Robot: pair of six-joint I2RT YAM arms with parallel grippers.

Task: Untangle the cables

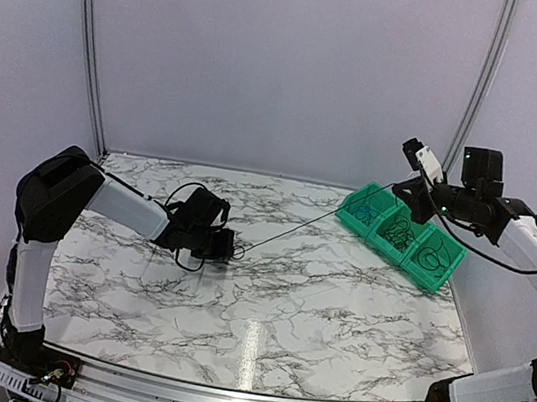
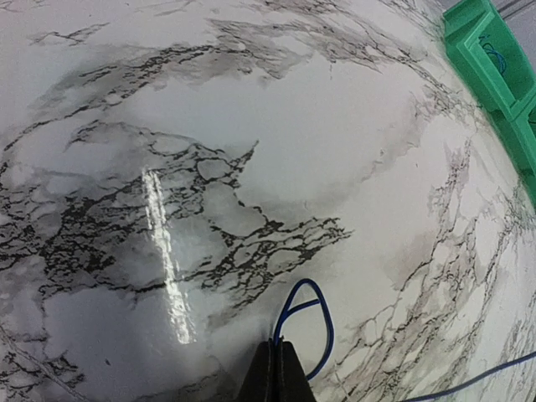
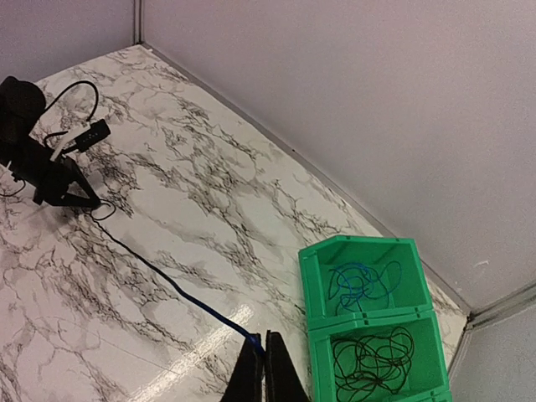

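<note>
Tension is the risk: thin blue cable (image 3: 167, 278) stretches taut over the marble-patterned table (image 3: 251, 209) between left gripper (image 2: 276, 345) and right gripper (image 3: 264, 339), both clamped on it, so a harder pull might snap it or slip it free.

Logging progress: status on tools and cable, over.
Left tool shut on blue cable, low at table. Right tool shut on same cable, raised by green bins. Cable stretched between them. Nothing crossing it.
</note>
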